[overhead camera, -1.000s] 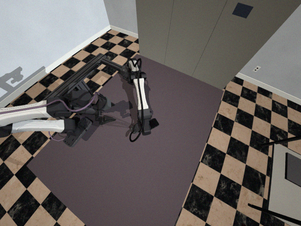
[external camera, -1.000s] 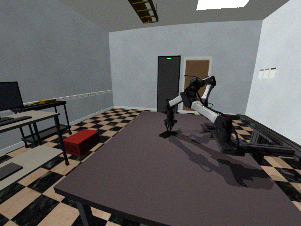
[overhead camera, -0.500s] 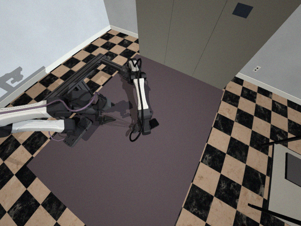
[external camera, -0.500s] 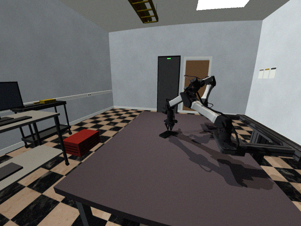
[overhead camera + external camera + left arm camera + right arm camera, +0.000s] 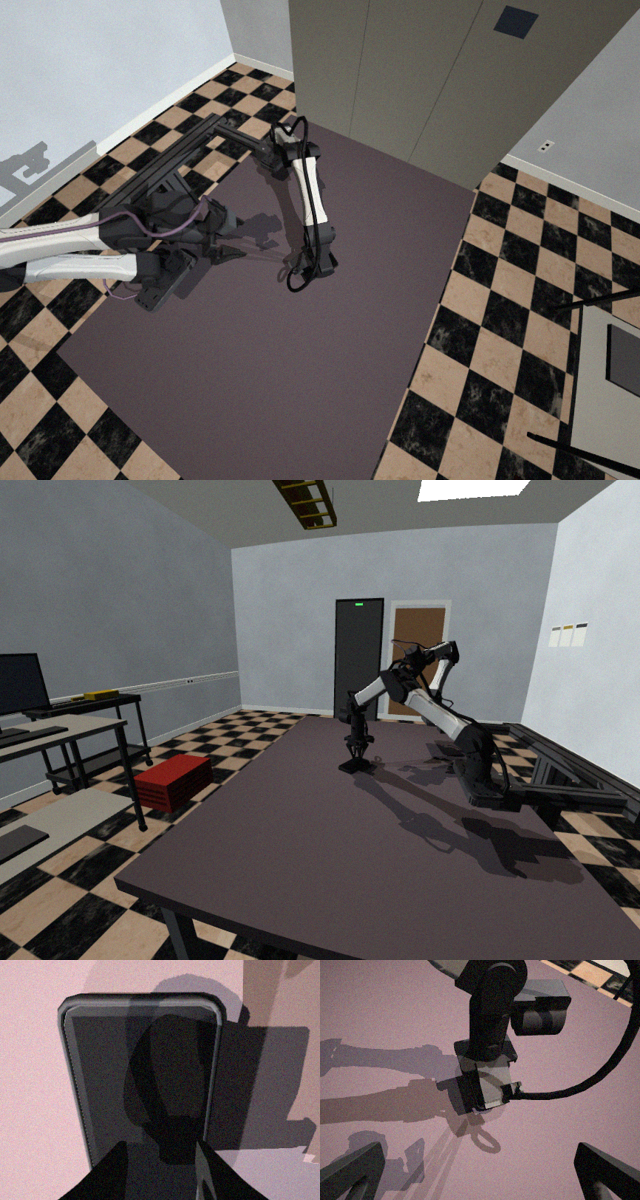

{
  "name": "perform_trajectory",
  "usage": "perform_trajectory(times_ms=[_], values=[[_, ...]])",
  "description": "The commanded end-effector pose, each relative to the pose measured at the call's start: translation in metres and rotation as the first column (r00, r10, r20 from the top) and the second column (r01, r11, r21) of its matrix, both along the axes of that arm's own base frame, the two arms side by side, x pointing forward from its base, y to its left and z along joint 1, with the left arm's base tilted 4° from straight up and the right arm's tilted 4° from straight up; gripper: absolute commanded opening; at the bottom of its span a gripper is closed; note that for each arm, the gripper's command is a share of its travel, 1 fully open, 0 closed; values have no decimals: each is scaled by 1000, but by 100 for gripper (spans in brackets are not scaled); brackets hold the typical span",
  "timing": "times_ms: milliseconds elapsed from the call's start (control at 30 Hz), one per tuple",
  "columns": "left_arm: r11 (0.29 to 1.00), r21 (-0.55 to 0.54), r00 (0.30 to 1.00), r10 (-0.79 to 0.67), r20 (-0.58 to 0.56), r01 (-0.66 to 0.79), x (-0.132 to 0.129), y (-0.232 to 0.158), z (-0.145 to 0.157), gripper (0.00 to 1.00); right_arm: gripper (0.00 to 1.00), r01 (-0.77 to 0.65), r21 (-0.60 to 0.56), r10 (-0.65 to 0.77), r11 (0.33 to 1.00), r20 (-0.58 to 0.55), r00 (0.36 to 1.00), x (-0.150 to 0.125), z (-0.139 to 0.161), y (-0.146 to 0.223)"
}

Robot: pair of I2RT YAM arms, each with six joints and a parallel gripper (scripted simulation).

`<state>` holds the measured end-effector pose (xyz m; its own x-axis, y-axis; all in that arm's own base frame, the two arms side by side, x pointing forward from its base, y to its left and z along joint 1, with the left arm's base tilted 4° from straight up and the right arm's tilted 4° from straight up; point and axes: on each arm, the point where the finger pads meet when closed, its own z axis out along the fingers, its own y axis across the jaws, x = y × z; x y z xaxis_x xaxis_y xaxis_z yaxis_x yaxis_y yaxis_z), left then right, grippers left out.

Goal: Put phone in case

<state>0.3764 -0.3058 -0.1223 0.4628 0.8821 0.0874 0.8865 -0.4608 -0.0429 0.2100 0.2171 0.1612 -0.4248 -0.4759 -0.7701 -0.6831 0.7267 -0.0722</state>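
Observation:
A dark rounded rectangle with a raised grey rim, the phone case (image 5: 148, 1000) (image 5: 347, 771), lies on the table below my left gripper (image 5: 161, 1150) (image 5: 356, 753). A dark flat panel with a lighter band, which looks like the phone (image 5: 105, 1071), fills it inside the rim. I cannot tell whether it sits fully down. No separate phone shows elsewhere. My left fingers are partly open over the near part, holding nothing. In the top view the left arm hides the case. My right gripper (image 5: 479, 1152) (image 5: 242, 238) is wide open, empty and off to the side.
The purple-grey table (image 5: 289, 371) (image 5: 289, 862) carries both arms' shadows. The left arm's wrist (image 5: 490, 1015) and its cable stand in front of my right gripper. A red box (image 5: 173, 779) and a side desk (image 5: 72, 722) are beyond the table edge.

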Motion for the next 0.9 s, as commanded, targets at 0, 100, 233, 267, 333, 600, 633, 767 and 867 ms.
perform_trajectory(times_ms=[0,100,233,267,333,600,633,767,867], values=[[998,-59,997,-15,76,20,20,-3,32,35,100,-15,28,14,1000,29,999,1,8,5],[999,-49,998,-2,62,5,17,3,34,35,100,-15,28,14,1000,29,999,1,8,5],[999,-38,999,-10,48,12,12,2,25,35,100,-15,28,14,1000,29,999,1,8,5],[999,-37,999,-10,46,12,11,2,24,35,100,-15,28,14,1000,29,999,1,8,5],[999,-37,999,-10,46,12,11,2,24,35,100,-15,28,14,1000,29,999,1,8,5],[999,-33,999,-16,42,17,15,-5,-1,35,100,-15,28,14,1000,29,999,1,8,5],[999,-33,999,-17,41,19,17,-2,-4,35,100,-15,28,14,1000,29,999,1,8,5],[999,-37,999,-17,46,19,15,0,3,35,100,-15,28,14,1000,29,999,1,8,5],[999,-37,999,-17,46,19,13,1,2,35,100,-15,28,14,1000,29,999,1,8,5]])
